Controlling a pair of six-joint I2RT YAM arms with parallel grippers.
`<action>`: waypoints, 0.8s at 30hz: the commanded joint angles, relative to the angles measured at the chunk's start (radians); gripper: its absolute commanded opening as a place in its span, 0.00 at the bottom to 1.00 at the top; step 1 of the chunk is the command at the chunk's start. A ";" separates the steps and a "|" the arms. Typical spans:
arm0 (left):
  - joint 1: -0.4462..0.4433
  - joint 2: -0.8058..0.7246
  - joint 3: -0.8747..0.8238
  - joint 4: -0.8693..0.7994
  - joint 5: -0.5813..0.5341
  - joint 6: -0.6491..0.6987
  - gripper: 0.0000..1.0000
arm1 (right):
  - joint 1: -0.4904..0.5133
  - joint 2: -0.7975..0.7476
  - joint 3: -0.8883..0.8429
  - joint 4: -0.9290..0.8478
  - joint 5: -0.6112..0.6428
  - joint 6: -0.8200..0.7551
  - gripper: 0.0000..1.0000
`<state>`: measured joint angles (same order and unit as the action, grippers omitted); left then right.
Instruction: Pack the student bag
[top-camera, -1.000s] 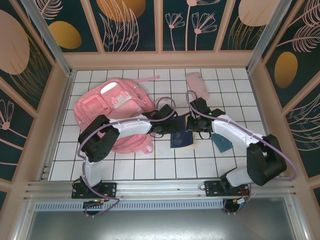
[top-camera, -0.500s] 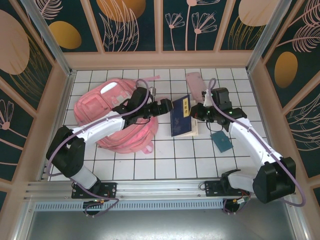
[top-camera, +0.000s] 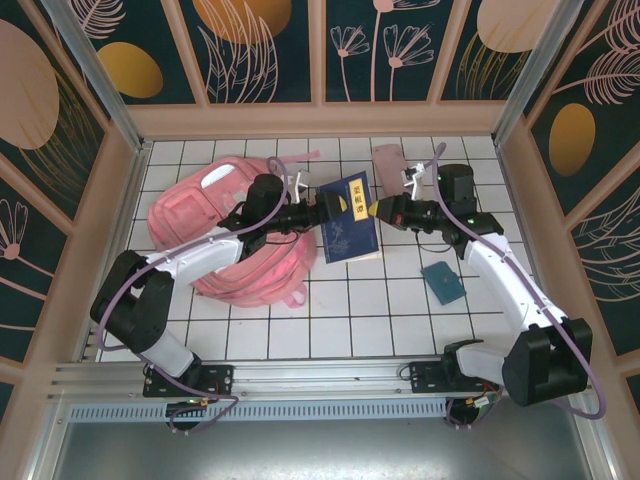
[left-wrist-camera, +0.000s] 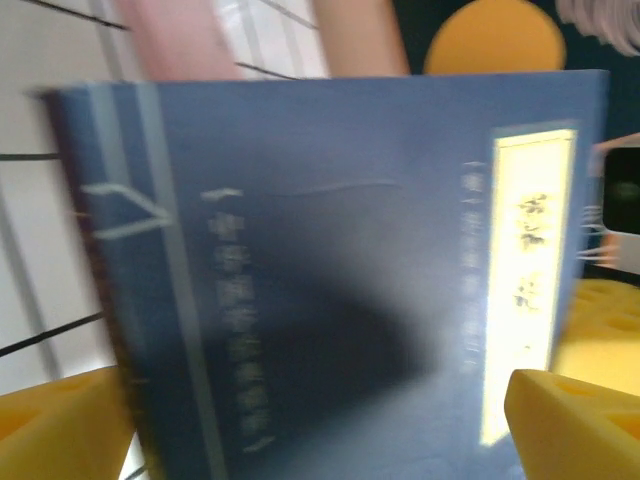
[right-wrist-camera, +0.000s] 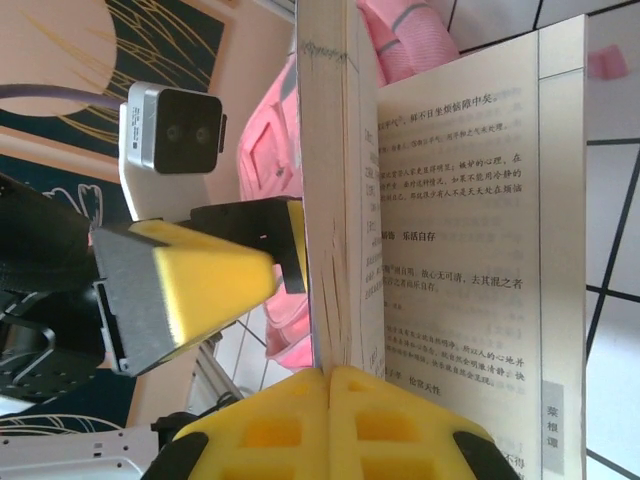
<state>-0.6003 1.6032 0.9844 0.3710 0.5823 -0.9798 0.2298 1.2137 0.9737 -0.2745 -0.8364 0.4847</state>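
The backpack (top-camera: 195, 215) lies on the left half of the table (top-camera: 330, 335), nearer the back edge than the front. Its front pockets face up and one strap trails toward the back edge. The left arm reaches across the backpack's near side, hiding part of it.

A blue book (top-camera: 348, 232) with a yellow title strip is up off the tiles near the middle of the table, between the two grippers. It is tilted, with its cover toward the left arm. The right gripper (top-camera: 381, 212) grips its right edge. In the right wrist view the yellow pads (right-wrist-camera: 270, 435) are pressed flat together at the foot of the pages, and an open page of printed text fans out to one side.

The left gripper (top-camera: 322, 212) is at the book's left edge, just off the backpack's right side, with its jaws spread wide. In the left wrist view its pads (left-wrist-camera: 60, 435) sit far apart at the bottom corners, with the blue cover close in front and blurred. I cannot tell whether either pad touches the cover.

A flat pink pouch (top-camera: 395, 165) lies by the back edge, right of centre, just behind the right gripper. A small teal booklet (top-camera: 443, 282) lies flat toward the right edge, well apart from the backpack.
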 joint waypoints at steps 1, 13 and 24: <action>0.002 -0.025 -0.026 0.175 0.095 -0.065 0.82 | -0.023 0.005 0.027 0.077 -0.083 0.020 0.00; 0.003 -0.077 -0.018 0.089 -0.085 -0.036 0.05 | -0.069 0.004 0.032 0.028 0.090 0.068 0.48; 0.003 -0.188 -0.047 0.262 -0.428 -0.198 0.04 | 0.068 -0.122 -0.335 0.729 0.155 0.654 0.99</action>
<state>-0.6010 1.4490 0.9363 0.5133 0.2703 -1.1137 0.2401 1.1042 0.6823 0.1551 -0.7116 0.9237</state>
